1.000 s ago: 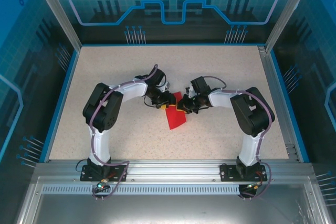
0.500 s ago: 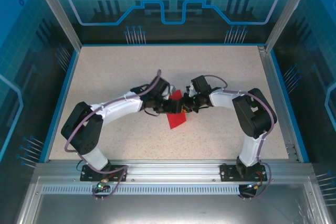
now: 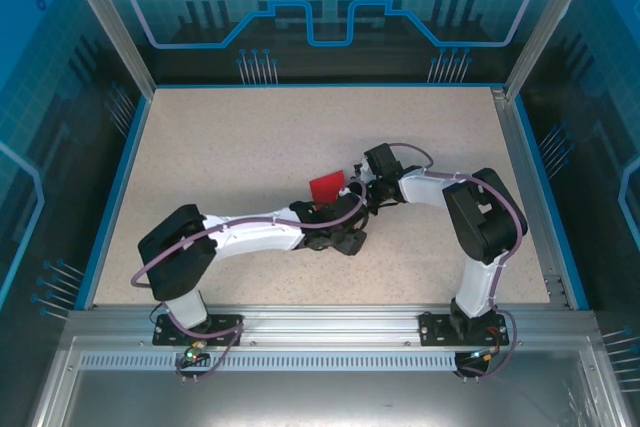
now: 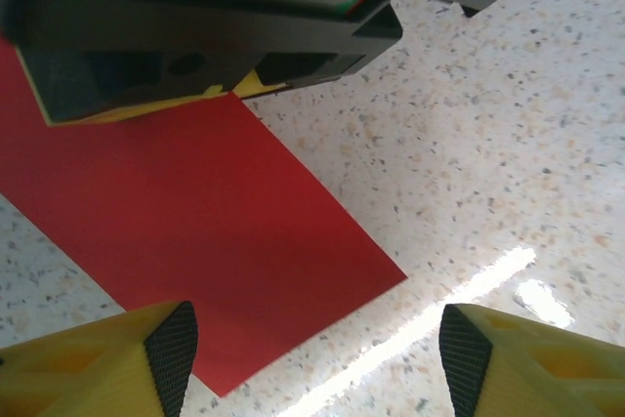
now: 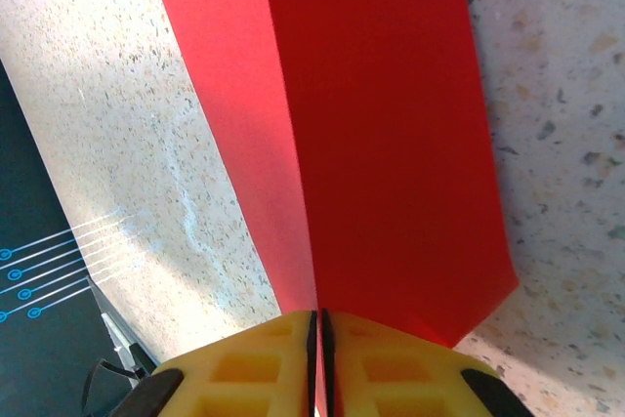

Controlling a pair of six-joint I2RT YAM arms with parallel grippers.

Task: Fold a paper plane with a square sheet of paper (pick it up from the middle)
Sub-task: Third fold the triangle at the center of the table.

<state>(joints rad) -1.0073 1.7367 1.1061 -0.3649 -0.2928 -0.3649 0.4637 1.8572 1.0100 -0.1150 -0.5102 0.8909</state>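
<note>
The square sheet of paper (image 3: 326,187) is lying near the middle of the speckled table (image 3: 220,147), with a crease running along its length in my right wrist view. I am pinching its edge with my right gripper (image 5: 319,339), yellow pads pressed together on the red. I am holding my left gripper (image 4: 308,349) spread wide close by, one finger over the paper's corner, the other over bare table, gripping nothing.
</note>
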